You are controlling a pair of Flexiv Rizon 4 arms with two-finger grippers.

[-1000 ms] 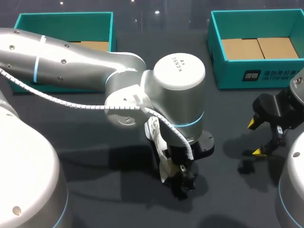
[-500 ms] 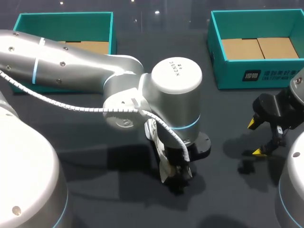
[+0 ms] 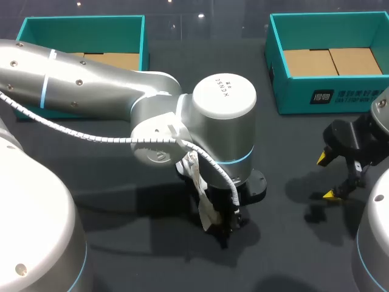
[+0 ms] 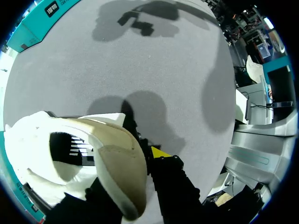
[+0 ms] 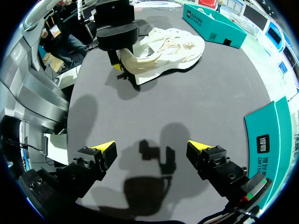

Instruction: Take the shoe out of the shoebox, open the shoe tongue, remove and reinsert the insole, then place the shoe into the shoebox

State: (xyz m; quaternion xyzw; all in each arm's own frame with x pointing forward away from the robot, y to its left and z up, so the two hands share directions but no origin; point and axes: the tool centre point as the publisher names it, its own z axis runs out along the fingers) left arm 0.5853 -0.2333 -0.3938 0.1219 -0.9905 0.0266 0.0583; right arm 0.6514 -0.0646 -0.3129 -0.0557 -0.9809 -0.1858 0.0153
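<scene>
Task object: the shoe (image 5: 164,48) is out of the box and sits on the dark table (image 3: 292,249), near its middle. It is well apart from both teal shoebox halves, the left one (image 3: 143,44) and the right one (image 3: 316,94).
Left claw: the left gripper (image 3: 225,229) is at the heel end of the shoe. In the left wrist view the heel collar sits between its two fingers and both press on it, so we read it as clamped on the shoe.
Right claw: the right gripper (image 5: 152,148) hangs above bare table, well apart from the shoe. Its jaws are spread wide and hold nothing.
Shoe attitude: the heel points toward the left arm's fingers and the toe points away from them. The mouth of the shoe faces the left wrist camera.
Tongue and insole: neither is clearly made out. We cannot tell whether the insole is seated.
Step in hand: we judge that removal from the box is complete. The left arm is gripping the shoe by the heel to lift it.
Next move: we would lift the shoe with the left gripper and move it, keeping the right gripper still.
Requirement: the heel clamp must hold, or the shoe will slide or tip during the lift.
Caution: the left arm's wrist sits over the shoe.
</scene>
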